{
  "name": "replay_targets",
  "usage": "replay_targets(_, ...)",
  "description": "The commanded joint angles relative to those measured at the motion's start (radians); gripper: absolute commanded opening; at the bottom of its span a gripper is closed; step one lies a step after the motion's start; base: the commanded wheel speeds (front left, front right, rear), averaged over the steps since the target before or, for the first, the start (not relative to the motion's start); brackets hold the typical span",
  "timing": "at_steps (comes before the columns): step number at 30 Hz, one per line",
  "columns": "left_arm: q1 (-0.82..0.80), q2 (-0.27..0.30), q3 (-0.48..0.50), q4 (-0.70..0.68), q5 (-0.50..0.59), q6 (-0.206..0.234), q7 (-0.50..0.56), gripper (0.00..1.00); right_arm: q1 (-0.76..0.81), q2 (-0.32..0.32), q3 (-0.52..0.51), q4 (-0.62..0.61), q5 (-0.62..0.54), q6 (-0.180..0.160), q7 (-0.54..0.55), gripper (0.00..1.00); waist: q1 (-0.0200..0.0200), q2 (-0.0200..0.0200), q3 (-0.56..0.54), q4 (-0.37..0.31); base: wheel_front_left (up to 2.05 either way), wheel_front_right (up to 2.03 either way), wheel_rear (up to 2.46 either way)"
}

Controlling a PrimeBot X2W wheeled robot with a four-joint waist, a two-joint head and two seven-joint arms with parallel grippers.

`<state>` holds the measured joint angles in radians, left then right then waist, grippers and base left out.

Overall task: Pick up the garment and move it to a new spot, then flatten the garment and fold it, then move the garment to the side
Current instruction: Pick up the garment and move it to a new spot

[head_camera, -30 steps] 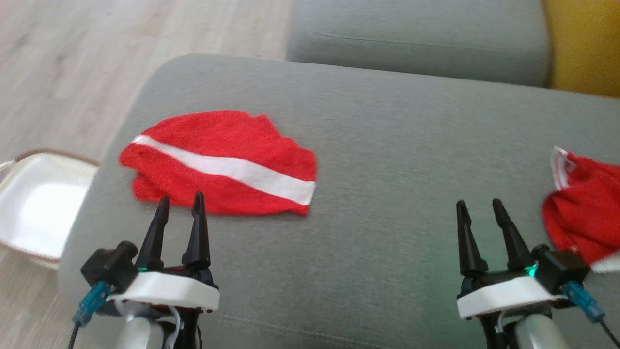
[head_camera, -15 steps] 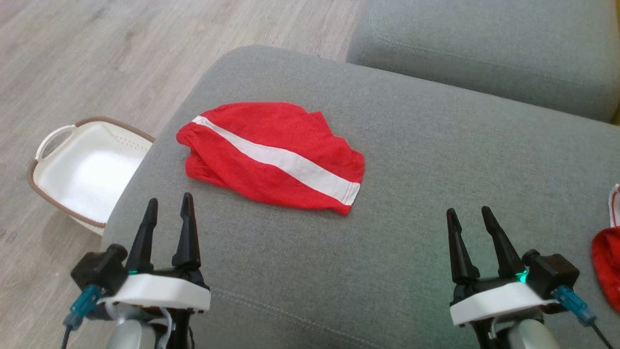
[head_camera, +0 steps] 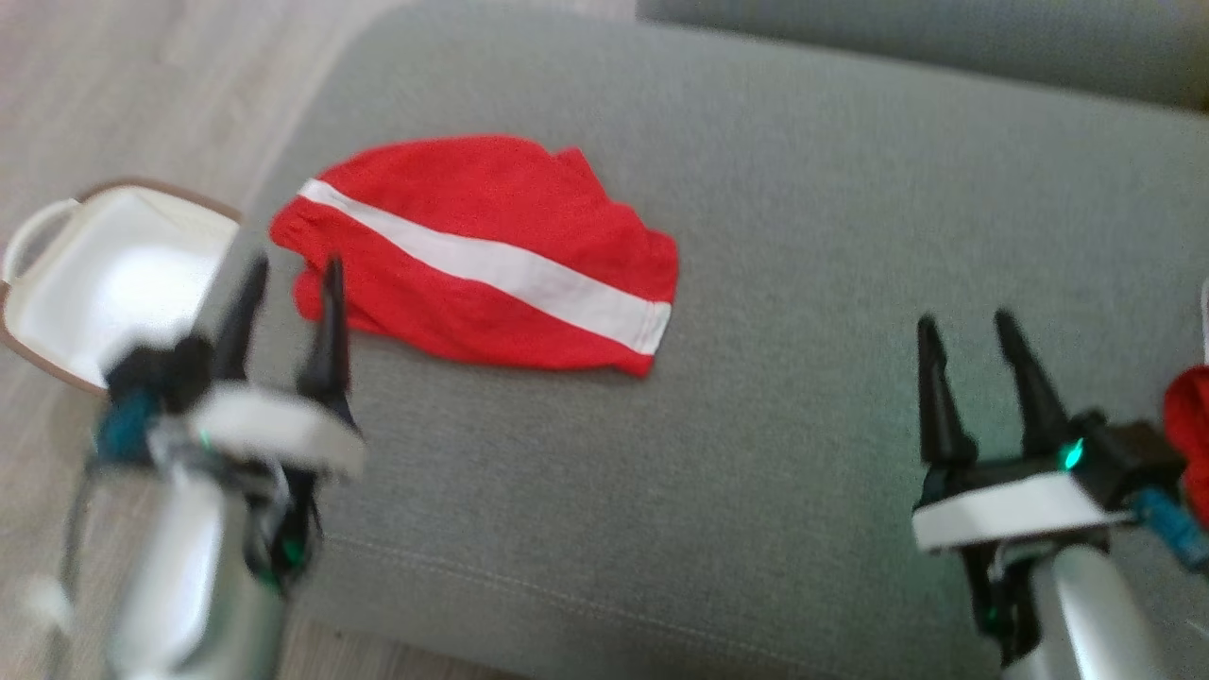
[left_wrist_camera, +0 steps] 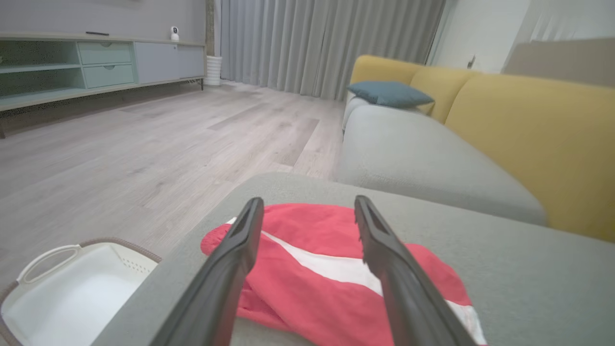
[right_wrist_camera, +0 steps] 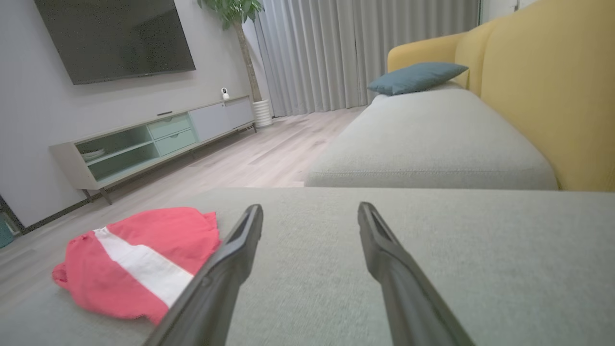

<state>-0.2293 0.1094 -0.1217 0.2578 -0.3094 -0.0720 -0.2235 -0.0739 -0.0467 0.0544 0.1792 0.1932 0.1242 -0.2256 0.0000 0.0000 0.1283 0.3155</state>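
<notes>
Closest to me, my left gripper point(head_camera: 294, 267) has its two fingers spread wide with nothing between them, though the head view blurs it. My right gripper point(head_camera: 967, 323) is spread just as wide and is empty too. Both hang over the grey cushion point(head_camera: 774, 453). Just ahead of the left fingertips, and running off to their right, the red garment point(head_camera: 491, 246) with its white stripe lies fairly flat on the cushion. From the left wrist I see it between and beneath the two fingers, and I cannot tell whether the tips touch the cloth. It sits well to the left of the right fingers, which have bare cushion ahead of them. A second red cloth point(head_camera: 1188, 416) lies just right of the right gripper. Left of the left fingers, down on the wooden floor point(left_wrist_camera: 144, 144), a white basket point(head_camera: 104, 283) stands beside the cushion. Farther ahead of both pairs of fingers are a grey sofa seat point(right_wrist_camera: 432, 144) with a yellow back point(right_wrist_camera: 552, 86) and a blue pillow point(right_wrist_camera: 415, 77), then grey curtains point(right_wrist_camera: 336, 53), a low cabinet point(right_wrist_camera: 144, 139) and a dark screen point(right_wrist_camera: 115, 38).
</notes>
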Motion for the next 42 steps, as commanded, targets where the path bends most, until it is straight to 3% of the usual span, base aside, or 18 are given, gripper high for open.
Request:
replay_targets(1,-0.143,0.058,0.024,0.021,0.007,-0.016,0.051,1.00,-0.059,-0.004,0.005,-0.068,-0.028,0.007,0.016,1.00,0.0000,0.0000,0.091,-0.046,0.00,0.00,0.00)
replay_targets(7,-0.361,0.119,0.010,0.179,-0.049,-0.045,0.210,1.00,-0.104,-0.004,-0.038,-0.175,-0.069,0.007,0.051,1.00,0.0000,0.0000,0.203,-0.084,0.00,0.00,0.00)
replay_targets(14,-0.574,0.231,-0.146,0.390,-0.123,-0.058,0.444,1.00,-0.144,-0.004,-0.047,-0.291,-0.105,0.007,0.088,1.00,0.0000,0.0000,0.312,-0.138,0.00,0.00,0.00)
replay_targets(20,-0.661,0.295,-0.266,0.498,-0.256,-0.058,0.610,1.00,-0.158,-0.004,-0.045,-0.347,-0.111,0.007,0.101,1.00,0.0000,0.0000,0.369,-0.173,0.00,0.00,0.00)
replay_targets(26,-0.707,0.345,-0.369,0.563,-0.338,-0.059,0.707,1.00,-0.166,-0.004,-0.049,-0.376,-0.112,0.007,0.101,1.00,0.0000,0.0000,0.401,-0.193,0.00,0.00,0.00)
replay_targets(27,-0.710,0.347,-0.385,0.570,-0.353,-0.059,0.722,0.66,-0.167,-0.004,-0.050,-0.379,-0.112,0.007,0.099,1.00,0.0000,0.0000,0.403,-0.195,0.00,0.00,0.00)
replay_targets(28,-0.712,0.350,-0.410,0.572,-0.384,-0.059,0.735,0.00,-0.167,-0.004,-0.054,-0.381,-0.111,0.007,0.096,1.00,0.0000,0.0000,0.401,-0.197,0.00,0.00,0.00)
replay_targets(33,-0.733,0.358,-0.406,0.586,-0.403,-0.059,0.602,0.00,-0.165,-0.004,-0.061,-0.362,-0.105,0.007,0.088,1.00,0.0000,0.0000,0.365,-0.202,0.00,0.00,0.00)
replay_targets(39,-0.739,0.329,-0.380,0.581,-0.422,-0.059,0.387,0.00,-0.152,-0.004,-0.059,-0.300,-0.082,0.007,0.063,1.00,0.0000,0.0000,0.256,-0.204,0.00,0.00,0.00)
replay_targets(42,-0.733,0.318,-0.380,0.562,-0.430,-0.059,0.338,0.00,-0.141,-0.004,-0.060,-0.275,-0.070,0.007,0.054,1.00,0.0000,0.0000,0.209,-0.207,0.00,0.00,0.00)
